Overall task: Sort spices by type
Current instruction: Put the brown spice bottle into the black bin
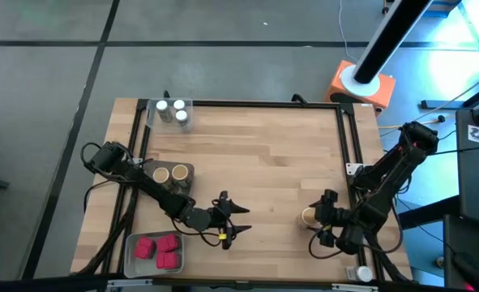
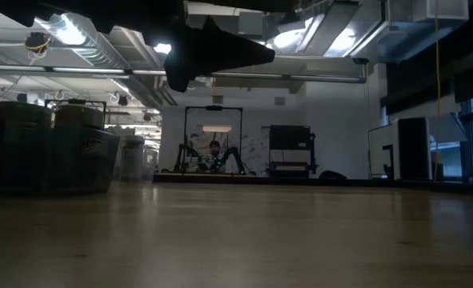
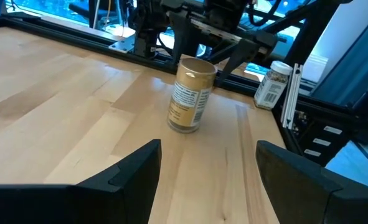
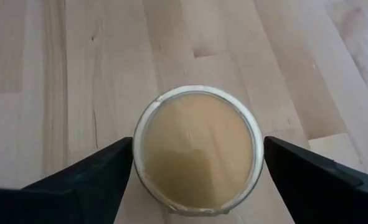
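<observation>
- The tan-lid jar [image 4: 197, 151] stands upright on the worktop [image 1: 263, 154], on its right side, well apart from every tray; it is the one tan jar not yet sorted.
- The right claw [image 4: 197, 171] hangs directly over the jar, looking down on its lid, with one dark finger on each side of it. The fingers stand wide and do not touch the glass, so I judge this a line-up for a grab from above, nothing held yet.
- The left claw [image 1: 233, 221] hovers over the worktop to the left of the jar, well apart from it, open and empty, pointing toward it; it seems to wait for a handover or simply stay clear.
- The dark tray [image 1: 173, 174], far left of the jar, holds two tan-lid jars [image 1: 170, 173]; that looks like the jar's destination.
- The grey tray [image 1: 131, 253], also far left and at the near edge, holds three red boxes [image 1: 160, 251].
- The clear tray [image 1: 151, 109], at the far left corner, holds three white-lid jars [image 1: 173, 110].
- A white-lid jar [image 3: 272, 84] stands on the worktop just inside the frame rail, near the right arm's base, still unsorted.
- The left arm lies between the jar and the dark tray, so a straight carry across could meet it.
</observation>
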Controlling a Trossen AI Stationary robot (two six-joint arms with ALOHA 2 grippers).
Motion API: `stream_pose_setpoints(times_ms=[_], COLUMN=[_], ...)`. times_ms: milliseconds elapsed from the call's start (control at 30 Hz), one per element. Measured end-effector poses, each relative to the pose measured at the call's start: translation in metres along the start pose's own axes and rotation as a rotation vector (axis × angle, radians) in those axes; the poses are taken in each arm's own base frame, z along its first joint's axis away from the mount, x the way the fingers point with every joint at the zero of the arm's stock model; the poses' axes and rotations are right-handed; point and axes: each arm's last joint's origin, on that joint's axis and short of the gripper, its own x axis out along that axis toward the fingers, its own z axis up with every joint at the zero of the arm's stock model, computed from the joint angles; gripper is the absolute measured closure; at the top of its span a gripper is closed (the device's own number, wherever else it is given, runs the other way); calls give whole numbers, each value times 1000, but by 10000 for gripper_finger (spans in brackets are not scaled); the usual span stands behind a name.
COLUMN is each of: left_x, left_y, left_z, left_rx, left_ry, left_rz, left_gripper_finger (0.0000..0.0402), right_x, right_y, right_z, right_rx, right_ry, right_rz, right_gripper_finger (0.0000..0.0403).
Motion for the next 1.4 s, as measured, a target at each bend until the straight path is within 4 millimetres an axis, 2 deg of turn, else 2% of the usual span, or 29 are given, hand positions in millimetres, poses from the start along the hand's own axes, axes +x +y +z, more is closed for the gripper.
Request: stream_pose_setpoints(times_ms=[233, 433, 933, 1167, 1400], left_x=[0, 0, -3, -19, -49], left_y=[0, 0, -4, -14, -19], left_z=[0, 0, 0, 13, 31], left_rx=[1, 1, 11, 49, 118], left_ry=[0, 0, -1, 0, 105], left_rz=[0, 0, -14, -50, -52], left_gripper_finger=[156, 156, 156, 156, 156], right_x=[6, 7, 7, 14, 23], right_y=[-2, -2, 1, 0, -3], right_z=[-4, -3, 5, 20, 47], right_rx=[17, 16, 73, 113, 133], right_ry=[-60, -100, -234, -275, -345], right_rz=[-11, -31, -43, -33, -6], right_gripper_finger=[52, 121, 122, 122, 122])
